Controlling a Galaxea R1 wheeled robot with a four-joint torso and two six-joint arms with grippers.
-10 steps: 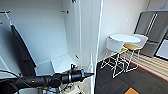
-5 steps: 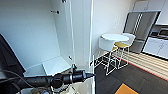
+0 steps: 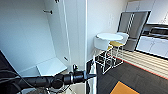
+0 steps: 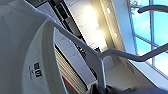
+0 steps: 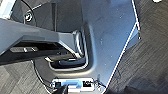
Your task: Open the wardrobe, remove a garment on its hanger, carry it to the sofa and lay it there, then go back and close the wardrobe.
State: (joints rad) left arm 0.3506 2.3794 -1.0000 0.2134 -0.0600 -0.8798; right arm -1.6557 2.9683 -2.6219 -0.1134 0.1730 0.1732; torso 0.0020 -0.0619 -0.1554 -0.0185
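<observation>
The wardrobe (image 3: 32, 37) stands open at the left, its white inside bare, with a black hook (image 3: 47, 11) near the top. Its open door (image 3: 76, 32) juts toward me. My black left arm reaches in low from the left, and its gripper (image 3: 89, 74) sits beside the door's lower edge. In the left wrist view the gripper (image 4: 106, 89) is shut on the thin white hanger (image 4: 100, 56). The white garment (image 4: 22, 50), showing a small printed label, hangs on the hanger close to the camera. A dark garment (image 3: 3, 67) edges the far left.
A round white table (image 3: 110, 36) with white stools (image 3: 101, 43) stands right of the wardrobe door. Behind it are a steel fridge (image 3: 132, 27) and white kitchen cabinets (image 3: 155, 45). Dark carpet with an orange patch (image 3: 122, 88) lies at lower right. The right wrist view looks down on my own base (image 5: 107, 30).
The whole head view has swung to the right: the wardrobe and table slid leftward and the kitchen came into sight. My left arm keeps its place in the picture.
</observation>
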